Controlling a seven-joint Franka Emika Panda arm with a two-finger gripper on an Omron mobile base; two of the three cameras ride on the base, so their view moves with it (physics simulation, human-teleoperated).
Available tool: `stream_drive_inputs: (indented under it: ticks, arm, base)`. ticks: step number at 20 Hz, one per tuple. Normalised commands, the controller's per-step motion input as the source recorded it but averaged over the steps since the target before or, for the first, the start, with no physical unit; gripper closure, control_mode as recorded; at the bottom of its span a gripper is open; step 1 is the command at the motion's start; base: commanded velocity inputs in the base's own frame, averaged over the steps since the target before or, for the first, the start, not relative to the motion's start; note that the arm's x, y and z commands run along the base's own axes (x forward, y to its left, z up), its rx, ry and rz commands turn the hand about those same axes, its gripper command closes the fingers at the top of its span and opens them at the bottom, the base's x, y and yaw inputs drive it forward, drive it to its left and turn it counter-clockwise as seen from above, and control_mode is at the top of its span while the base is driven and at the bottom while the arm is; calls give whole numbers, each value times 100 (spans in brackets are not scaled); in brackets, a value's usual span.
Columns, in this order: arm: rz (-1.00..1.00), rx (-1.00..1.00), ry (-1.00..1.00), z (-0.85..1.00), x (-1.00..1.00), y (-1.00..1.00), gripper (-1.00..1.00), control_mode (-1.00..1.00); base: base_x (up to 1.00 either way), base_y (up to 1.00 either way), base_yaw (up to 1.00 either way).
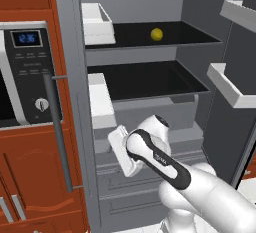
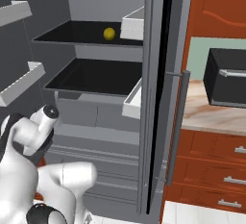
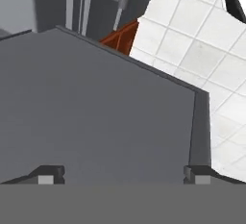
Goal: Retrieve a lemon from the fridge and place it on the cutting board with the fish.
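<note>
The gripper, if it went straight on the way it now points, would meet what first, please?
Most likely the flat grey fridge surface facing the open gripper in the hand view, probably a door or drawer front; how far off it lies is unclear.

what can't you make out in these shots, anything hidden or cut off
- Cutting board and fish: not to be made out; the counter in the right base view is cut off by the right edge.
- Gripper: hand view gives just the two fingertips, set wide apart, nothing between them.
- Lemon: on the fridge's upper shelf, too small to judge its surface.
- Microwave: left base view, cut by the left edge.
</note>
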Motion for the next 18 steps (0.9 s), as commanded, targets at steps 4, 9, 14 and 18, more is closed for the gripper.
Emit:
stream_drive_inputs:
  ticks: [4, 9, 14, 18]
  arm:
    - [0, -39, -2, 0, 0, -93, -100, -100]
    - [13, -48, -9, 3, 0, -93, -100, -100]
    - [33, -36, -21, 5, -20, -83, -100, -100]
    - [54, -35, -25, 62, -37, -54, -100, -100]
  base:
    - [0, 0, 0]
    - [0, 0, 0]
    - [0, 0, 0]
    - [0, 0, 0]
